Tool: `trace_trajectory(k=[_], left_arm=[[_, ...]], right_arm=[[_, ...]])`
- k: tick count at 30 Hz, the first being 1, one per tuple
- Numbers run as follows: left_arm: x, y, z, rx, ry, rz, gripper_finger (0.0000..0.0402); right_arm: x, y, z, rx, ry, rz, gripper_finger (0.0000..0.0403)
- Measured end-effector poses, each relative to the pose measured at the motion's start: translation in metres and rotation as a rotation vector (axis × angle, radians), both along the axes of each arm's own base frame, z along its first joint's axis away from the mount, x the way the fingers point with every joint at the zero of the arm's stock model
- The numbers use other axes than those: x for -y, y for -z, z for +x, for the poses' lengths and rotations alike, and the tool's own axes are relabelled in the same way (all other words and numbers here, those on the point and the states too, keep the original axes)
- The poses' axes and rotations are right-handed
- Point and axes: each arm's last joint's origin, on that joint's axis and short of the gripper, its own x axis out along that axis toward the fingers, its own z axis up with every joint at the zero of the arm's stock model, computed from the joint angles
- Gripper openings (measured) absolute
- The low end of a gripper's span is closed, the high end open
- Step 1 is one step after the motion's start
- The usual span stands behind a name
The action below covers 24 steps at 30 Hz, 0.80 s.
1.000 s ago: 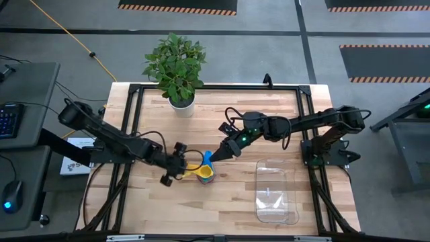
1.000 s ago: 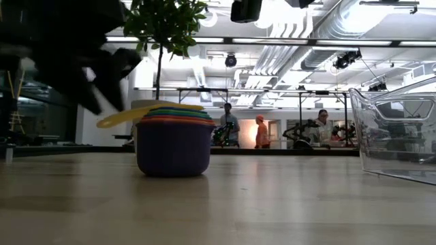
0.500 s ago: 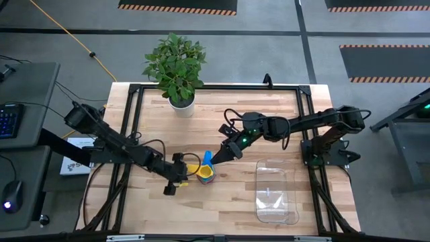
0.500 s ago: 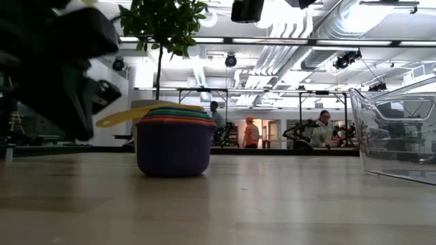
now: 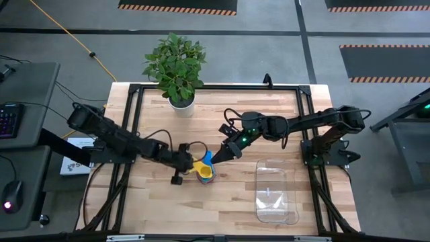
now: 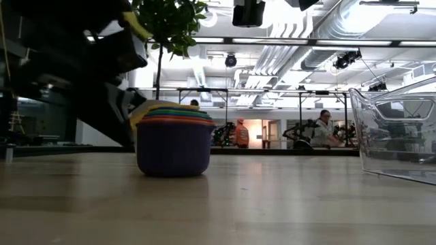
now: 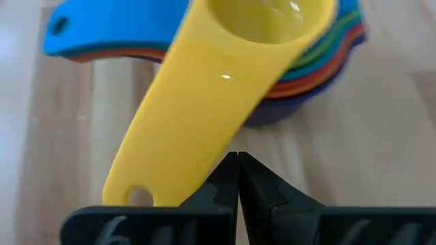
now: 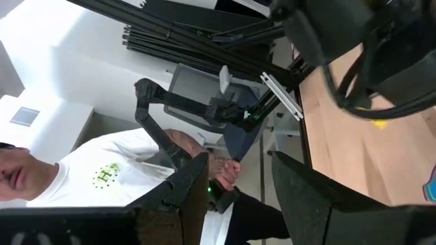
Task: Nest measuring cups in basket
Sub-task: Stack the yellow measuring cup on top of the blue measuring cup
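1. From the high view, one stack of small plastic measuring cups (image 5: 206, 173) sits near the middle of the wooden counter (image 5: 228, 202). One clear plastic basket (image 5: 276, 191) sits well apart, toward the right arm's side, and no cup is in it.
2. In the same view the left claw (image 5: 186, 165) is right beside the stack, nearer than the other arm. A yellow cup handle (image 5: 195, 168) points from the stack toward it. The right claw (image 5: 225, 152) waits just on the other side of the stack, close to a light blue handle (image 5: 207, 158). One green plant in a white pot (image 5: 181, 102) stands at the far edge.
3. The low view shows the stack as one dark blue cup (image 6: 173, 146) at the bottom with thin bands of colour on top. The dark left arm is beside it. The single cups cannot be counted here.
4. In the left wrist view the claw is pressed together, with its tips touching. The long yellow handle (image 7: 184, 146) lies just past the tips and runs away toward the yellow bowl (image 7: 262, 20) on top of the stack. The tips look shut under or beside the handle, not around it, so the grab seems to have missed.
5. In the right wrist view the right claw's fingers (image 8: 191, 184) stand spread with nothing between them. A person (image 8: 102, 173) is in the room behind.
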Motion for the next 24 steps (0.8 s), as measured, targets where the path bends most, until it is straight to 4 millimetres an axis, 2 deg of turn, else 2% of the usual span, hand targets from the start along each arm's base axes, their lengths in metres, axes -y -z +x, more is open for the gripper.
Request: trace_trajectory(k=[6, 13, 24], left_arm=[[-0.022, -0.001, 0.006, 0.009, 0.032, 0.087, 0.0000], [-0.042, -0.016, 0.022, 0.067, 0.020, 0.143, 0.0000], [-0.052, -0.030, 0.033, 0.088, -0.009, 0.146, 0.0000]], right_arm=[[0.000, 0.000, 0.000, -0.003, 0.002, -0.002, 0.0154], [0.000, 0.001, 0.000, 0.002, 0.009, -0.017, 0.0154], [0.000, 0.001, 0.000, 0.001, 0.010, -0.018, 0.0154]])
